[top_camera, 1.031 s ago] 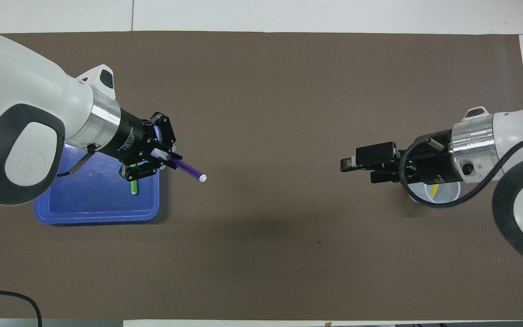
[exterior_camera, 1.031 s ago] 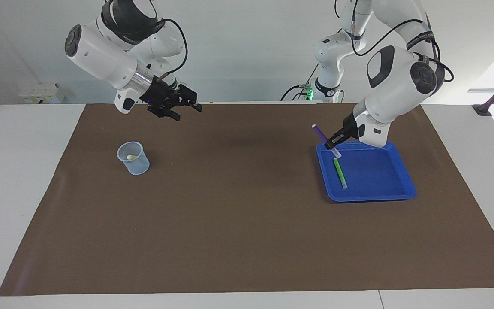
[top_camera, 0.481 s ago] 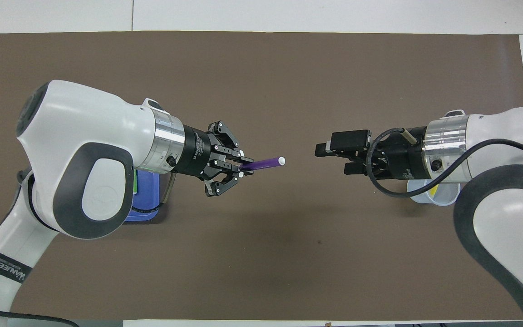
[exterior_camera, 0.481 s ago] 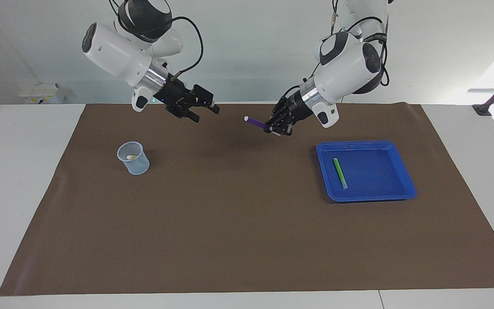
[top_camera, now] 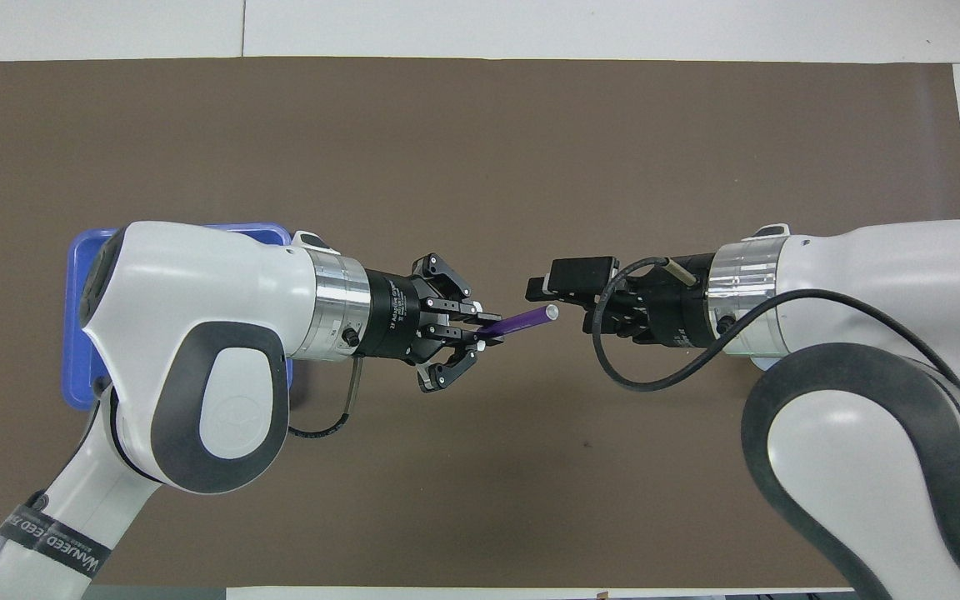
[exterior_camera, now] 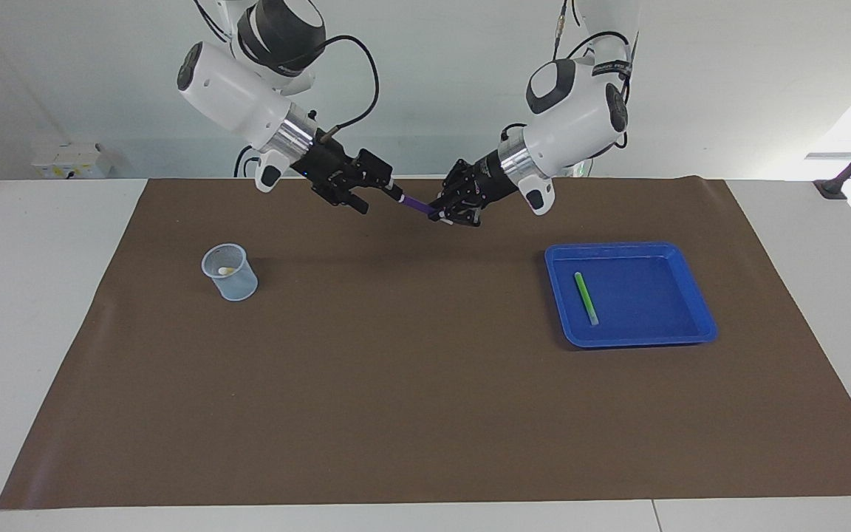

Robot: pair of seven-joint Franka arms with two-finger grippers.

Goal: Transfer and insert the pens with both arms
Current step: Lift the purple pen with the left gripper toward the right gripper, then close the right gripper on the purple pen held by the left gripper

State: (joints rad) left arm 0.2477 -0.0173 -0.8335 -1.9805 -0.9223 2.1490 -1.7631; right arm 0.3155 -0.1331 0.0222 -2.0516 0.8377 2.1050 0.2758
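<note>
Your left gripper pinches the purple pen tight in the air; your right gripper is wide open at its tip

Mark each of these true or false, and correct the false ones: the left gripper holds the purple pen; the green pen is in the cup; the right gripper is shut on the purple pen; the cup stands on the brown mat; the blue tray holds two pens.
1. The left gripper holds the purple pen. True.
2. The green pen is in the cup. False: it lies in the blue tray.
3. The right gripper is shut on the purple pen. False: it is open, at the pen's free end, above the brown mat.
4. The cup stands on the brown mat. True.
5. The blue tray holds two pens. False: only the green pen lies in it.
</note>
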